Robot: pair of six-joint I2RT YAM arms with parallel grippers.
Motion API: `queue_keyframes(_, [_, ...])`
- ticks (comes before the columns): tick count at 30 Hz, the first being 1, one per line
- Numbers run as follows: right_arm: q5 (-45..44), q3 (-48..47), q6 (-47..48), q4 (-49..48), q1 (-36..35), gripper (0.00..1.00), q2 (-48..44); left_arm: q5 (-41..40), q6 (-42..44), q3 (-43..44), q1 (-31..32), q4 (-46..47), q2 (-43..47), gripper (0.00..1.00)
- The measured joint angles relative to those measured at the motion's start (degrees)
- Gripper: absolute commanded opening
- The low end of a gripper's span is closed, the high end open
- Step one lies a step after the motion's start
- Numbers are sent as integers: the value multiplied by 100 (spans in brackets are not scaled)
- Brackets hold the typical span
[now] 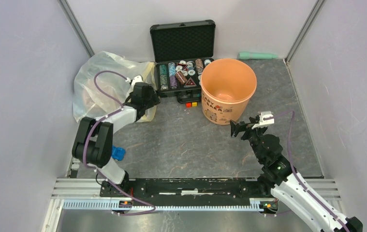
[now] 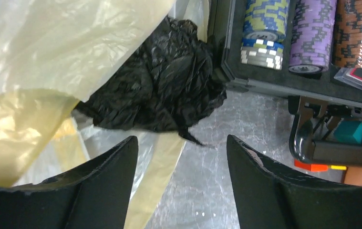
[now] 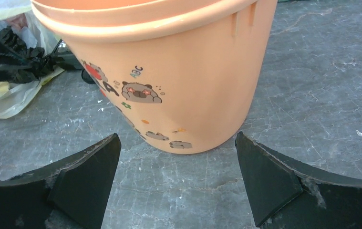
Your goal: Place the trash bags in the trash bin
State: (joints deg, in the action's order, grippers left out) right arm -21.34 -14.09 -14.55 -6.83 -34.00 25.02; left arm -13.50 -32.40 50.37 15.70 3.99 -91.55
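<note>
The black trash bag [image 2: 160, 81] is partly hidden under the yellowish bag [image 2: 50, 57]. The left gripper [image 2: 181, 143] and right gripper [image 3: 176, 143] both gape empty above a grey marbled table [image 1: 181, 145] between pale walls [image 1: 22, 72].

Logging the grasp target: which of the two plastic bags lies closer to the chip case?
The crumpled black bag, right beside the case; the translucent yellowish bag drapes over its other side.

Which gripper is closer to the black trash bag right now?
Left. The left gripper hangs open just in front of the black bag; the right gripper is across the table, open, facing the orange bucket.
</note>
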Motion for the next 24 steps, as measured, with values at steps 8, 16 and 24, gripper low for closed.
queue_keyframes(8, [249, 63, 105, 553, 0, 98, -634, -175, 269, 946, 13, -275, -1036, 2])
queue_keyframes(16, [472, 63, 142, 1167, 4, 98, -824, -433, 310, 726, 120, -1176, 4, 2])
queue_keyframes(24, [846, 63, 83, 1517, 4, 98, -1102, 763, -70, 181, 350, -1670, 2903, 2])
